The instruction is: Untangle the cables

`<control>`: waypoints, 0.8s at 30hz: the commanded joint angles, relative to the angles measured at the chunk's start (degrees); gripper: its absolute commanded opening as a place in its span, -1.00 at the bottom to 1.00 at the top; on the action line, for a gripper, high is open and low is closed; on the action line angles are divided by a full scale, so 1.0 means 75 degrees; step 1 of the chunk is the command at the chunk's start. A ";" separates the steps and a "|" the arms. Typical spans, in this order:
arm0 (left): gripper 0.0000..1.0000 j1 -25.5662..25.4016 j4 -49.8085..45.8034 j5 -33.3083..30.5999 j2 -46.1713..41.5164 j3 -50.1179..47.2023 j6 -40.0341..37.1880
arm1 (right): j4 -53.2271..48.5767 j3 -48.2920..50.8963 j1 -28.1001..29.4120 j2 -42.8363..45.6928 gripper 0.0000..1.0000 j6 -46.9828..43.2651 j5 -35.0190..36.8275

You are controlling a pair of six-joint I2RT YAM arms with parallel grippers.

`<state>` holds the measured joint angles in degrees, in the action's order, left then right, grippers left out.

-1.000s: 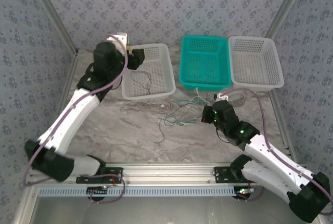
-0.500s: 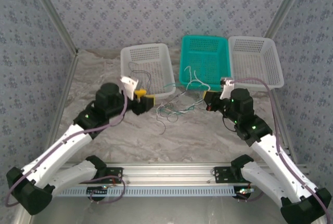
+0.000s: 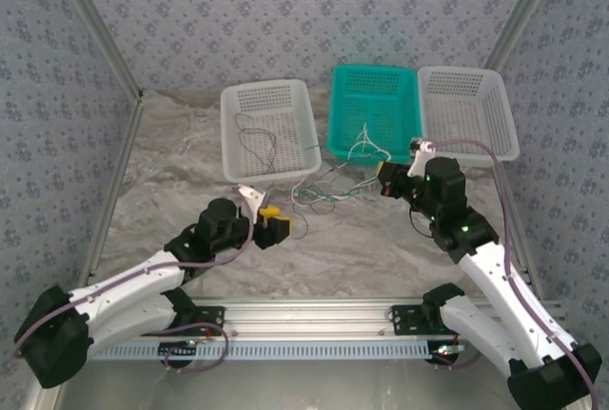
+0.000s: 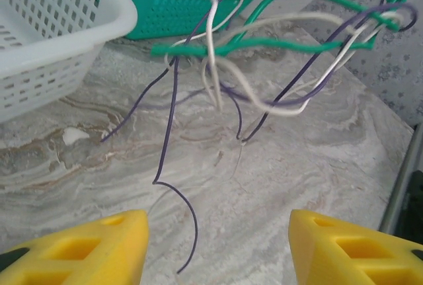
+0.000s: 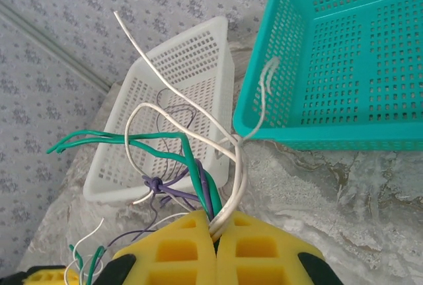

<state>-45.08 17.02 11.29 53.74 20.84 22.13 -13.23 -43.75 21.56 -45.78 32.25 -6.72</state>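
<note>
1 camera looks down from above and behind — 2 wrist cameras, close up, share the cables (image 4: 178, 51).

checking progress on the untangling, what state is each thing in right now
left tool: open, holding nothing
right tool: shut on the cables
cables: tangled, partly lifted
left white basket: upright, dark strand inside
teal basket: upright, whitish strand over rim

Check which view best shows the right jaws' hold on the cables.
Right wrist: the right jaws are shut on the cables, green, purple and cream strands fanning out. Top external shows a tangle; left wrist, hanging strands.
</note>
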 commanded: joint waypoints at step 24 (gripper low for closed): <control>-1.00 0.0128 0.3125 -0.1769 0.2594 0.0806 -0.0835 | -0.1047 0.0077 -0.0792 0.0236 -1.00 0.1830 0.0100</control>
<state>-44.36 40.32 -0.19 78.22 26.72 15.68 -16.58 -43.20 16.75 -45.43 45.50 -10.04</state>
